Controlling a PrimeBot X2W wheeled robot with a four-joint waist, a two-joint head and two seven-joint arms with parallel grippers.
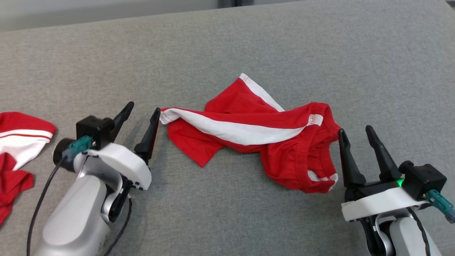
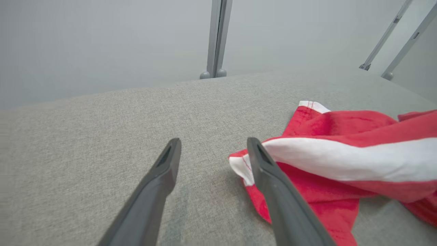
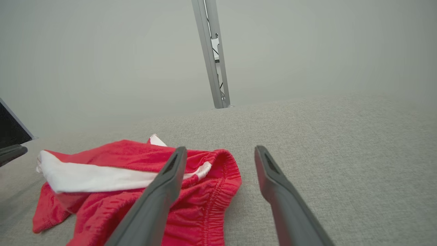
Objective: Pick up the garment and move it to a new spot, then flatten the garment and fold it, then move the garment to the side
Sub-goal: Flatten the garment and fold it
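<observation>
The garment (image 1: 256,135) is a red pair of shorts with a broad white stripe, lying crumpled in the middle of the grey fabric surface (image 1: 249,42). My left gripper (image 1: 144,107) stands open just left of it. Its right finger sits against the white corner of the garment (image 2: 341,160), and nothing lies between the fingers of the left gripper (image 2: 214,140). My right gripper (image 1: 355,129) is open at the garment's right end, by the elastic waistband. Seen from the right wrist, the garment (image 3: 119,177) lies left of the right gripper (image 3: 221,148), whose left finger crosses in front of the waistband.
Another red and white cloth (image 1: 17,142) lies at the far left edge of the surface. Bare grey surface stretches behind the garment and to its right. A metal post (image 3: 211,54) stands past the far edge.
</observation>
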